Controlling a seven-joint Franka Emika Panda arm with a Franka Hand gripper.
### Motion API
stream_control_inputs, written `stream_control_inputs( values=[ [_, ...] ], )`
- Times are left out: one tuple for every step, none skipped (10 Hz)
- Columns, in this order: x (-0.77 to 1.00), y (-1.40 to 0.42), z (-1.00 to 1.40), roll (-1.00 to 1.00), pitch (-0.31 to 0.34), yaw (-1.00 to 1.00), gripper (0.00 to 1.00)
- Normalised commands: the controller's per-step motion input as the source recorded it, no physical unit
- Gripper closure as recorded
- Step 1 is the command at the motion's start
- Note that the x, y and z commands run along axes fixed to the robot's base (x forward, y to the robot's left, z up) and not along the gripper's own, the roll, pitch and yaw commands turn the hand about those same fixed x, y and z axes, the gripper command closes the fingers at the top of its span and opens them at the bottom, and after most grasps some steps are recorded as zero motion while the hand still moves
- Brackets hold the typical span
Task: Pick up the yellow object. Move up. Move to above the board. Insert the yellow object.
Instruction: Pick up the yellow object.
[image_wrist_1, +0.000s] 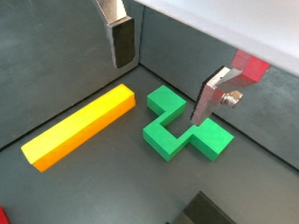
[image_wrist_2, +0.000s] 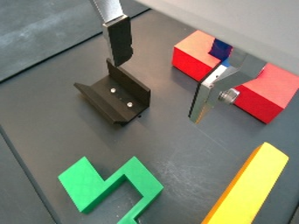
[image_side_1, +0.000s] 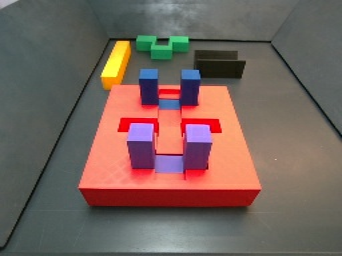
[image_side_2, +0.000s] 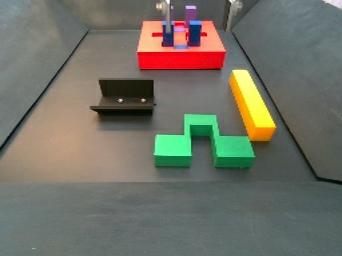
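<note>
Yellow object (image_wrist_1: 82, 125), lying flat just beside the green block (image_wrist_1: 181, 127), looks rigid, light and smooth, so I judge a mid-length pinch across its narrow width best; gripper (image_wrist_1: 163, 74) hovers above, jaws spread, empty.

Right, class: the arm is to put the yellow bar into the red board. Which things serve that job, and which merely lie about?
Job:
yellow bar
red board
gripper, open, empty, above the floor

Lying about:
green notched block
fixture
</note>
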Motion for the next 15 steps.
stream_control_inputs(
  values=[
    [0.0,0.0,-0.02,0.0,0.0,0.0,0.0],
    [0.0,0.0,-0.09,0.0,0.0,0.0,0.0],
    [0.0,-0.07,-0.23,0.0,-0.026,0.0,0.0],
    [0.0,-0.09,-0.49,0.0,-0.091,0.0,0.0],
    [0.0,-0.1,-0.64,0.0,-0.131,0.0,0.0],
    [0.0,-0.14,-0.63,0.05,-0.12,0.0,0.0],
    [-0.06,-0.24,-0.52,0.21,-0.1,0.03,0.0],
    [-0.24,-0.34,-0.44,0.27,-0.107,0.04,0.0],
    [-0.48,-0.36,-0.45,0.31,-0.146,0.06,0.0],
    [-0.59,-0.22,-0.43,0.18,-0.117,0.0,0.0],
    [-0.64,-0.17,-0.33,0.04,-0.14,0.01,0.0],
    [-0.69,-0.13,-0.26,0.01,-0.151,0.0,0.0],
    [-0.76,-0.05,-0.24,0.08,-0.136,0.0,0.0],
    [-0.75,0.0,-0.24,0.1,-0.097,-0.05,0.0],
    [-0.26,0.0,-0.17,0.0,-0.044,-0.12,0.0]
  ],
)
